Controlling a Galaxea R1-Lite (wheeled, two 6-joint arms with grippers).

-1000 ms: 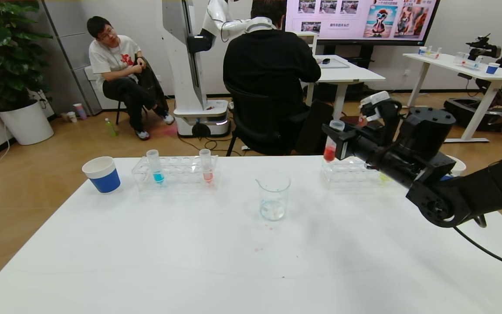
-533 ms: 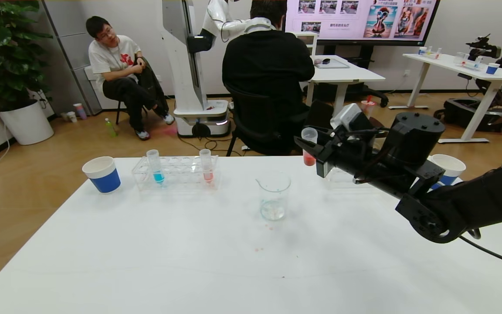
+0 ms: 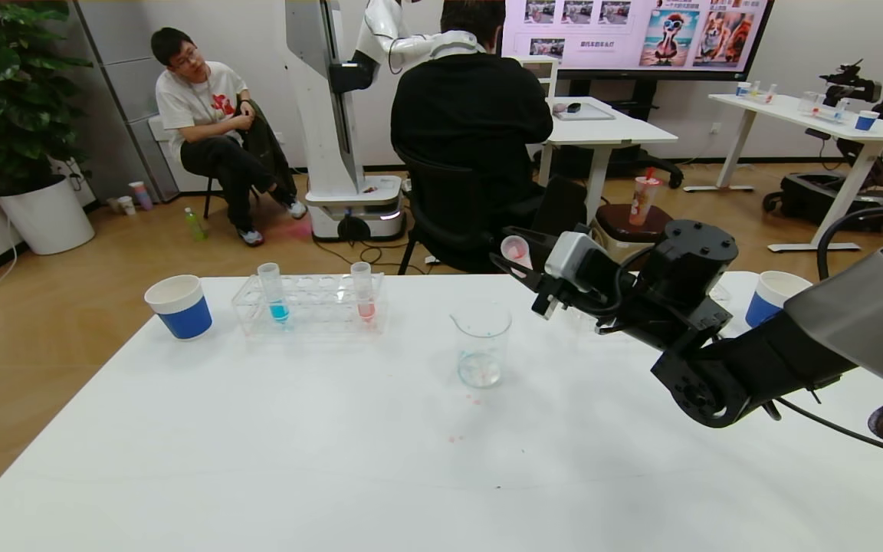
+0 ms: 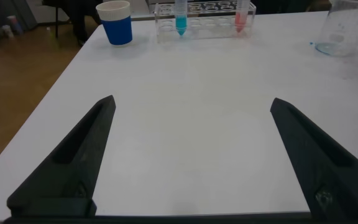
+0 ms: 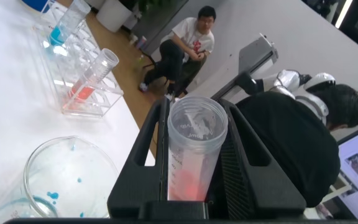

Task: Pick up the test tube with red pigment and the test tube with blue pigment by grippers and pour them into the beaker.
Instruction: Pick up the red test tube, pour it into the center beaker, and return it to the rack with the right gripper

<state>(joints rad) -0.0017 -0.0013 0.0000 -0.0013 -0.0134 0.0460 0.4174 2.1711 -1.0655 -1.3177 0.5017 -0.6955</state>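
Observation:
My right gripper (image 3: 520, 259) is shut on the test tube with red pigment (image 3: 515, 247) and holds it tilted in the air, just right of and above the beaker (image 3: 481, 343). In the right wrist view the tube (image 5: 192, 163) sits between the fingers (image 5: 143, 163), red liquid at its bottom, with the beaker (image 5: 67, 180) below. The test tube with blue pigment (image 3: 274, 294) stands in the left rack (image 3: 310, 313), also in the left wrist view (image 4: 181, 15). My left gripper (image 4: 192, 102) is open and empty, low over the table's near left.
A paler pink-red tube (image 3: 363, 294) stands in the same rack. Blue-and-white paper cups sit at far left (image 3: 179, 307) and far right (image 3: 773, 297). Small pink drops (image 3: 466, 402) lie before the beaker. People and chairs are beyond the table's far edge.
My right arm has moved left from the right rack toward the beaker, carrying the red tube. The tube has tipped from upright to tilted. The left rack and beaker have not moved.

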